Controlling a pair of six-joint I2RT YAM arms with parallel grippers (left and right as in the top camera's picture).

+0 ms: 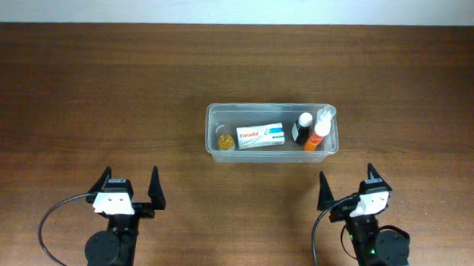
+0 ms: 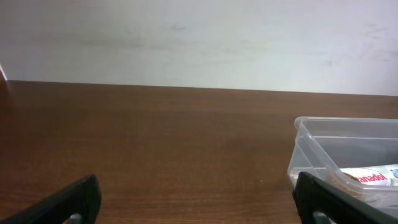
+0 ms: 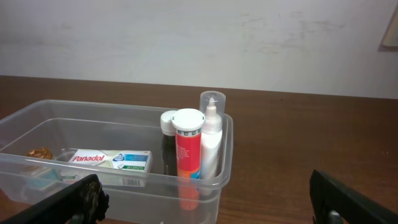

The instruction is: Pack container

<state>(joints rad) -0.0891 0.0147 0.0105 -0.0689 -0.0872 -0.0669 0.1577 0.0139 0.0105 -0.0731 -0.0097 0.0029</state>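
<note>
Container (image 1: 270,107): long clear plastic tub w/ rounded corners and a rim, lying lengthwise on the dark wood table (image 1: 79,86), a bit right of centre and well ahead of both arms. Inside, L to R: small gold-coloured item (image 1: 224,140) at the left end, type can't tell; white Panadol box (image 1: 260,136) lying flat in the middle; then three bottles upright and packed close at the right end: dark bottle w/ white cap (image 1: 303,129), orange-red bottle w/ white cap (image 1: 315,138), and, clearer from the right wrist cam, a white nozzle bottle under a clear cap (image 3: 212,140), against the end wall. Left gripper (image 1: 131,170) is raised at the near edge, pointing fwd, jaws spread wide, nothing between them; container is ahead and off to its right, so only the tub's left end (image 2: 348,134) shows in its wrist cam, past the right finger (image 2: 329,199). Right gripper (image 1: 346,171) is at the near edge too, close in front of the tub's right end, angled slightly, jaws also released and empty. Black cable (image 1: 53,217) loops beside the left arm base. Pale wall (image 2: 186,37) runs behind the table. Bare wood lies between each gripper and the tub.
</note>
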